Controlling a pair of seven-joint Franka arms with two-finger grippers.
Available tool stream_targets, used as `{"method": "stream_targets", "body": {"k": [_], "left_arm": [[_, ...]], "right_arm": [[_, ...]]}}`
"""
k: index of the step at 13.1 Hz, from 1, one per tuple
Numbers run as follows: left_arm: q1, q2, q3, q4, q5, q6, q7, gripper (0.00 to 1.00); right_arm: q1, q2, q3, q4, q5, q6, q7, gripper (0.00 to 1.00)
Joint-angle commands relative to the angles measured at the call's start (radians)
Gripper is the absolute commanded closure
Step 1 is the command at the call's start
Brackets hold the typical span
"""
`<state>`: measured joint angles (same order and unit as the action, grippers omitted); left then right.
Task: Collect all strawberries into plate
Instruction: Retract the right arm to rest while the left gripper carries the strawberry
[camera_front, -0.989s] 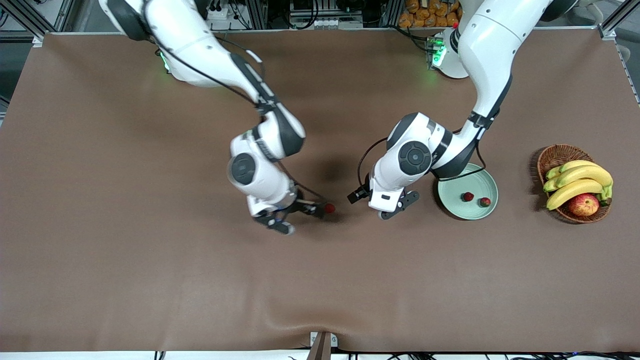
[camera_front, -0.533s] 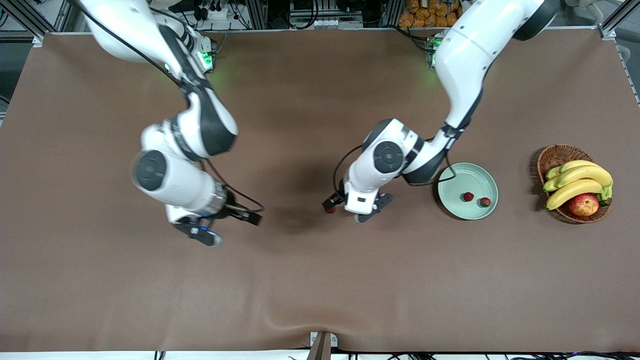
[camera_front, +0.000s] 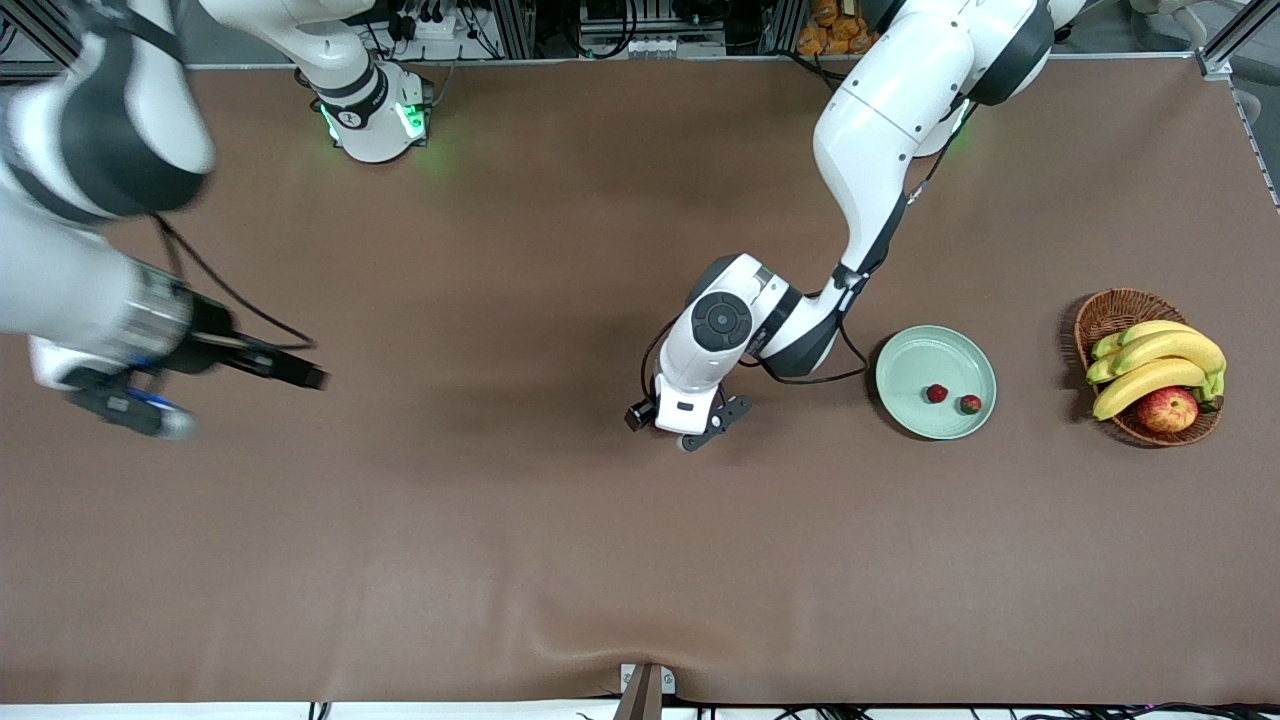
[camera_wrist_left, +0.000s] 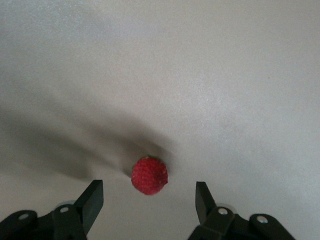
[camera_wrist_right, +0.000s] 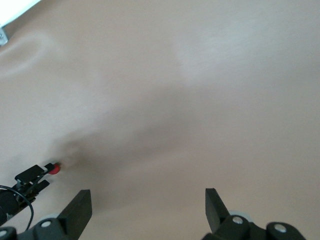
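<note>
The left gripper (camera_wrist_left: 149, 200) hangs low over mid-tabletop (camera_front: 520, 560), jaws wide open astride a strawberry (camera_wrist_left: 149, 175) lying there. Two strawberries (camera_front: 936, 393) sit on the plate (camera_front: 920, 350). The right gripper (camera_wrist_right: 147, 205), jaws open and empty, is over the right arm's end.

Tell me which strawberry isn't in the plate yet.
The strawberry lying on the table between the open left gripper's fingers; the other two lie in the plate.

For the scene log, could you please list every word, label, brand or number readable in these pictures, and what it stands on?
None: no readable text in any view.
The left gripper, jaws open around the loose strawberry, bears no marking.
The right gripper, jaws open over bare table, bears none.
The plate, the two strawberries in it and the basket bear no label.
</note>
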<state>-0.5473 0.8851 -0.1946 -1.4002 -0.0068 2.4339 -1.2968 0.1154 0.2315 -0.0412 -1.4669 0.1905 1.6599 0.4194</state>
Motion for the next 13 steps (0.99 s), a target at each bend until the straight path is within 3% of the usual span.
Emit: {"method": "stream_targets", "body": {"k": [1, 5, 8, 11, 13], "left_arm": [[-0.023, 0.032, 0.017, 0.046, -0.001, 0.002, 0.005, 0.30], [-0.022, 0.048, 0.017, 0.044, 0.030, 0.002, 0.010, 0.40], [-0.017, 0.052, 0.017, 0.043, 0.031, 0.002, 0.020, 0.61], [-0.010, 0.038, 0.017, 0.044, 0.031, 0.002, 0.031, 1.00], [0.016, -0.012, 0.017, 0.040, 0.037, -0.013, 0.033, 1.00]], "right_arm": [[-0.068, -0.087, 0.026, -0.049, -0.107, -0.063, -0.126, 0.00], [-0.163, -0.149, 0.021, -0.052, -0.155, -0.115, -0.338, 0.00], [-0.203, -0.161, 0.015, -0.035, -0.207, -0.164, -0.456, 0.00], [-0.207, -0.167, 0.001, -0.036, -0.267, -0.169, -0.514, 0.00], [-0.206, -0.167, -0.012, -0.032, -0.260, -0.190, -0.518, 0.00]]}}
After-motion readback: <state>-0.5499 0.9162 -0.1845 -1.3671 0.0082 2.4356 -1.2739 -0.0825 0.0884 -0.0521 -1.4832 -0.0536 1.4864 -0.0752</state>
